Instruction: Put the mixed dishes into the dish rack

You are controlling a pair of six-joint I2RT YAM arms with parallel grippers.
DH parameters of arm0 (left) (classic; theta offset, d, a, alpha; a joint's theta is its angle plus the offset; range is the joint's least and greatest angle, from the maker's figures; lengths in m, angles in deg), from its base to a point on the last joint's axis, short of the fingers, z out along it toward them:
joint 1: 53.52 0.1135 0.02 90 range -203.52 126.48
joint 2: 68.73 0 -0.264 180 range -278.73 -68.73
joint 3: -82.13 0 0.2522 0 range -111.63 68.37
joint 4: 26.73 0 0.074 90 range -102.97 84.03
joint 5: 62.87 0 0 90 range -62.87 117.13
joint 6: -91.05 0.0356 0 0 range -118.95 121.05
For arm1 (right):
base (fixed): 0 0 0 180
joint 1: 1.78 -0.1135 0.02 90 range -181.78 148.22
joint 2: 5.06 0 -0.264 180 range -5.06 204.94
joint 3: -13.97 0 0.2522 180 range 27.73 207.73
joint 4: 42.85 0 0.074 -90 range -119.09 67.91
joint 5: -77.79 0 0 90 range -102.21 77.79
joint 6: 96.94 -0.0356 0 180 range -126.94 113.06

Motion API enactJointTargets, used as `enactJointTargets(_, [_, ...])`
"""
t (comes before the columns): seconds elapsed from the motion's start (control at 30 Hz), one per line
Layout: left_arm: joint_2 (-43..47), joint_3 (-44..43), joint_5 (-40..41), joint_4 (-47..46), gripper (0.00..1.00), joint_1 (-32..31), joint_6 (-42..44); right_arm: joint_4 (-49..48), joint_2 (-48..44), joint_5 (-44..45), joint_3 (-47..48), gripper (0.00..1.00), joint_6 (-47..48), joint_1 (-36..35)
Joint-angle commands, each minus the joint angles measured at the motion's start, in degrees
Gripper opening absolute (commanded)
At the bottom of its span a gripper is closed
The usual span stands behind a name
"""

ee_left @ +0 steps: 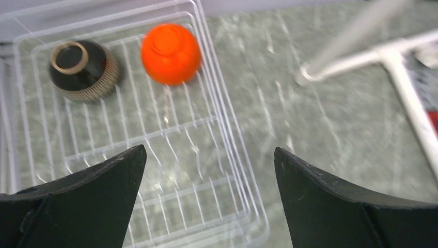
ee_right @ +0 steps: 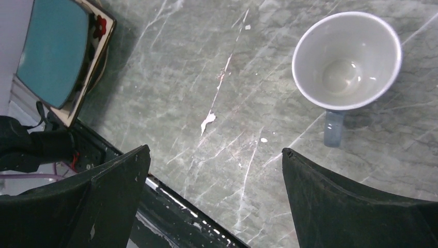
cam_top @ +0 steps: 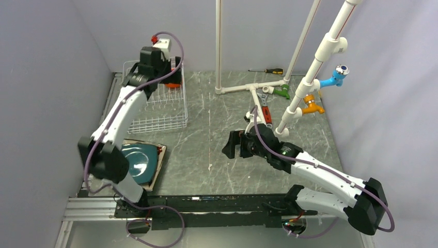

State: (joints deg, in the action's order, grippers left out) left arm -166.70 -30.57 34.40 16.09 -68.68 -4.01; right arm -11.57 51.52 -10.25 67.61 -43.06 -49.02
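In the left wrist view the white wire dish rack (ee_left: 233, 135) holds two upturned bowls at its far end: a dark brown bowl (ee_left: 82, 70) and an orange bowl (ee_left: 170, 51). My left gripper (ee_left: 209, 155) hangs open above the rack's near right corner, holding nothing. A dark teal plate (cam_top: 138, 161) lies on a brown floral plate (cam_top: 161, 155) at the table's near left. A pale cup with a handle (ee_right: 346, 57) stands upright on the table. My right gripper (ee_right: 214, 155) is open and empty above bare table near the front edge, between the cup and the plates.
A white pipe frame (cam_top: 258, 85) stands at the back right, carrying blue (cam_top: 335, 77) and orange (cam_top: 312, 107) taps. A green tap, a screwdriver (cam_top: 268, 71) and a red-handled tool (cam_top: 264, 111) lie near it. The black rail (ee_right: 170, 206) runs along the near edge.
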Motion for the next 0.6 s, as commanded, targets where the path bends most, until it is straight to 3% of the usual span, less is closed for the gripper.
enactJointTargets(0.0, [12.6,14.3,-14.0,1.6,0.99,0.0,-9.2,0.7,2.4,-3.6,3.8,0.99,1.3,-0.8])
enactJointTargets(0.27, [31.9,36.6,-17.3,8.1,0.99,-0.2,-11.3,-1.2,8.0,2.8,5.8,0.99,-1.0,-11.8])
enactJointTargets(0.4, [37.4,41.6,-15.6,13.4,0.99,-0.3,-11.9,-6.7,11.7,-0.5,5.5,0.99,-3.7,-14.3])
enactJointTargets(0.57, [41.7,42.4,-7.5,20.8,0.99,-0.3,-14.9,-15.0,15.4,-3.3,5.2,0.99,-8.6,-14.6])
